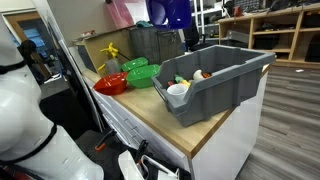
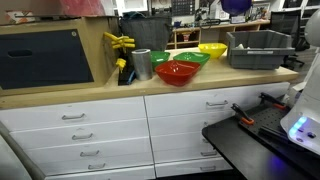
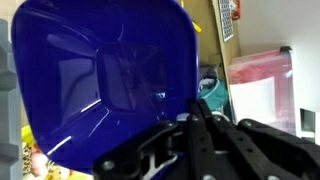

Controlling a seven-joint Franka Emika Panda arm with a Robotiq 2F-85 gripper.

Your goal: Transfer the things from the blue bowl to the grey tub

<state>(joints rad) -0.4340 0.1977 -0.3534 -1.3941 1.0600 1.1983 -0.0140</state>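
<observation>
The gripper (image 3: 192,115), pinching the blue bowl (image 3: 110,70) by its rim, holds it high over the counter, empty.

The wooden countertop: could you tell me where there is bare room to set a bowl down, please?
Bare: the strip of wooden countertop between the red plastic bowl and the large grey plastic tub. Crowded: behind it, the green plastic bowl and dark slatted crate.
</observation>
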